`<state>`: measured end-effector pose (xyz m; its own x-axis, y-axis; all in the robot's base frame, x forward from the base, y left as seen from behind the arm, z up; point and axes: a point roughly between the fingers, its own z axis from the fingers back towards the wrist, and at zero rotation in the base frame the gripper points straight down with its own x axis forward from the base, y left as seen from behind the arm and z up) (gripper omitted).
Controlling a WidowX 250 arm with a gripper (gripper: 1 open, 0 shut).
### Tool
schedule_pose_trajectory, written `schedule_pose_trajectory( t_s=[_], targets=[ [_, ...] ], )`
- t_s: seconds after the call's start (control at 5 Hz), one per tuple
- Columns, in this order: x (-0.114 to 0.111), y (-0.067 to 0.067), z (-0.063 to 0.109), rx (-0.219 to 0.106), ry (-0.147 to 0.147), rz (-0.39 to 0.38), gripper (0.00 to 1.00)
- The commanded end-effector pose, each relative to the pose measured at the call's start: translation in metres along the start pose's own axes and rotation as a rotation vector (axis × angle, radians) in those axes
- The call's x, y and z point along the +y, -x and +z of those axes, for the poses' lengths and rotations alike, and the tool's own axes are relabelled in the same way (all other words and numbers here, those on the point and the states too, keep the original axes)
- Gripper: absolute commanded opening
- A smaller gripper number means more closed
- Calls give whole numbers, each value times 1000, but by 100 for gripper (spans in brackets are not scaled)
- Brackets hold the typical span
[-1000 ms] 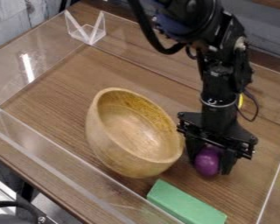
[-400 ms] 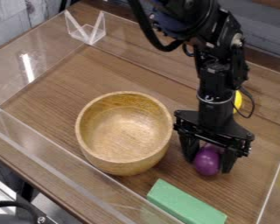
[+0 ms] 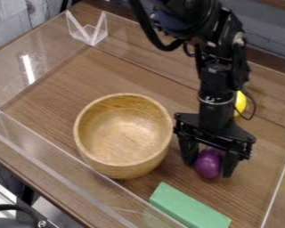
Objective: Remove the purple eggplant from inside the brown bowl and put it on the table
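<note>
The purple eggplant (image 3: 208,164) lies on the table (image 3: 97,85), just right of the brown bowl (image 3: 124,135). My gripper (image 3: 209,159) points straight down over the eggplant, its black fingers (image 3: 183,150) spread open on either side of it. The eggplant's upper part is hidden by the gripper body. The bowl stands upright with nothing visible inside it.
A flat green block (image 3: 184,209) lies at the front, below the gripper. A yellow lemon (image 3: 240,101) peeks out behind the arm. Clear acrylic walls (image 3: 44,125) enclose the table, with a clear stand (image 3: 88,28) at the back left.
The gripper's fingers are still spread apart around the eggplant. The bowl has dropped from a tilt to sitting flat and shifted slightly left. The arm moved slightly left.
</note>
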<state>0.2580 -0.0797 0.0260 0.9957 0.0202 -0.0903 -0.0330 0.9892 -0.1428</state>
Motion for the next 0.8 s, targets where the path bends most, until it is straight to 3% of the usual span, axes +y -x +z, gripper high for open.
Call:
schedule_pose_trajectory(
  t_s=[0.0, 0.6],
  targets=[
    [-2, -7, 27, -73, 27, 1, 100],
    [0, -6, 81, -167, 63, 14, 100]
  ],
)
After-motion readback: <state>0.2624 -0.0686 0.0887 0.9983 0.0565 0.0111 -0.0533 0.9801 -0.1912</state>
